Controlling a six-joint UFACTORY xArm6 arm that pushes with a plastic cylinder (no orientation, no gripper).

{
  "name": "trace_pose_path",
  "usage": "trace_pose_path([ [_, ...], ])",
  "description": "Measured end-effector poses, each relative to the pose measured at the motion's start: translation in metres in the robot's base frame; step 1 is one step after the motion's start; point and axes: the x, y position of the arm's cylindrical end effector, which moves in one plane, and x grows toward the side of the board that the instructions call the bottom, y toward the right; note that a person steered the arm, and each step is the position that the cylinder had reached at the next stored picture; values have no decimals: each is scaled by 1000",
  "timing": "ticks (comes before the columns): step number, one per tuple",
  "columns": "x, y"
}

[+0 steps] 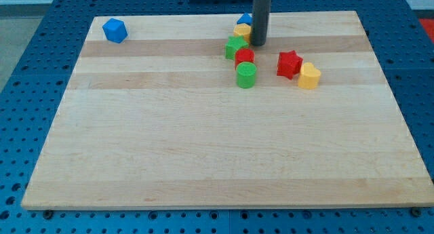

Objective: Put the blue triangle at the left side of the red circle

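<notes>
Eight blocks sit on the board: a blue cube far to the left of my tip, which is a bare rod holding nothing; the blue triangle just up-left of it, the red circle just below-left

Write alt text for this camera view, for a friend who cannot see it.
My tip rests at the right of a cluster near the wooden board's top edge: blue triangle, yellow block, green block, red circle, green cylinder. A red star and yellow block sit right; a blue block far left.
</notes>
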Motion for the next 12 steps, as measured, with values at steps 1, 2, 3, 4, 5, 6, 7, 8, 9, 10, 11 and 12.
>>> trace_pose_path([
  [1, 0, -6],
  [2, 3, 16],
  [3, 0, 48],
  [4, -19, 69],
  [5, -43, 76],
  [6, -49, 60],
  [7, -53, 28],
  [8, -55, 0],
  [9, -55, -25],
  [10, -55, -49],
  [11, -61, -57],
  [12, -67, -67],
])
